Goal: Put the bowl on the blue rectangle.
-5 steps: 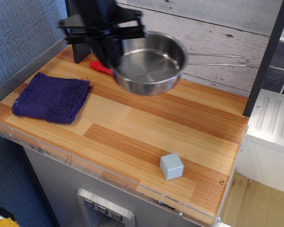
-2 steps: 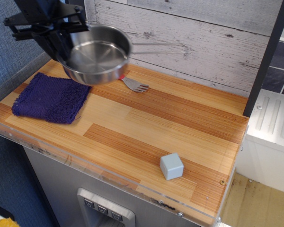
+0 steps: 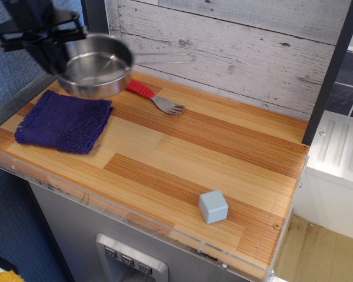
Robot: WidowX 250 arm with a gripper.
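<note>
One view showed the bowl point(image 3: 97, 67) hanging above the worktop point(image 3: 182, 158), at the far edge of the blue rectangle point(image 3: 63, 120), with the jaws clamped on its left rim. It looked stiff, light and slippery, so a rim hold seemed right.

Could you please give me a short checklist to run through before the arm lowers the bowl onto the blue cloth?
1. Grip on the bowl: the gripper holds it at its left rim, raised off the counter: ok.
2. Bowl over the blue rectangle: it hangs above the cloth's far edge, not centred: not ok.
3. Cloth surface free: nothing lies on it: ok.
4. Cloth flatness: right edge looks slightly rumpled: cannot tell.
5. Fork clear of the path: it lies right of the cloth: ok.
6. Cube clear: far off near the front edge: ok.
</note>
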